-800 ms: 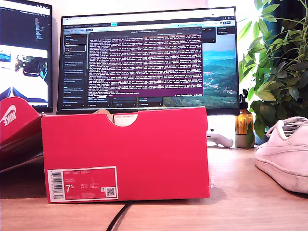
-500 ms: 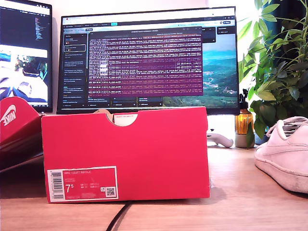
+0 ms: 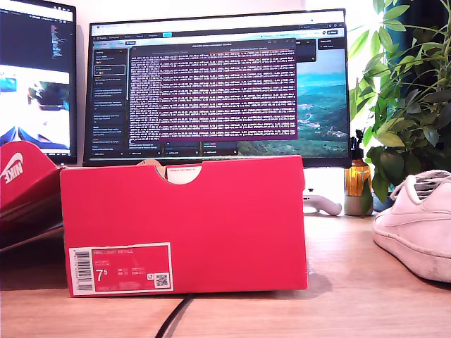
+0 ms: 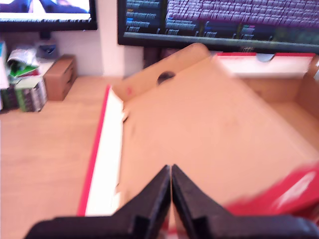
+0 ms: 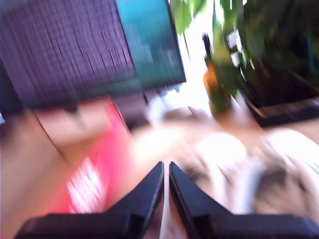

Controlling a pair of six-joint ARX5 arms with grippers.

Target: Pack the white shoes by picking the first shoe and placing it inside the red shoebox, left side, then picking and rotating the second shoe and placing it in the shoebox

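The red shoebox stands mid-table in the exterior view, with its notch and barcode label facing the camera. One white shoe rests on the table at the exterior view's right, partly cut off by the edge. No arm appears in the exterior view. My first gripper is shut on nothing and hovers over the brown cardboard inside of the red lid, with the open shoebox beyond. My second gripper is also shut and empty, in a blurred view with the white shoe ahead of it and the shoebox beside.
The red lid with a swoosh leans at the exterior view's left. Two monitors stand behind the box. A leafy plant, an amber bottle and a white controller sit at the back right. A black cable runs forward under the box.
Only the text on the monitors has changed. The shoebox, lid and shoe stay where they were in the exterior view.
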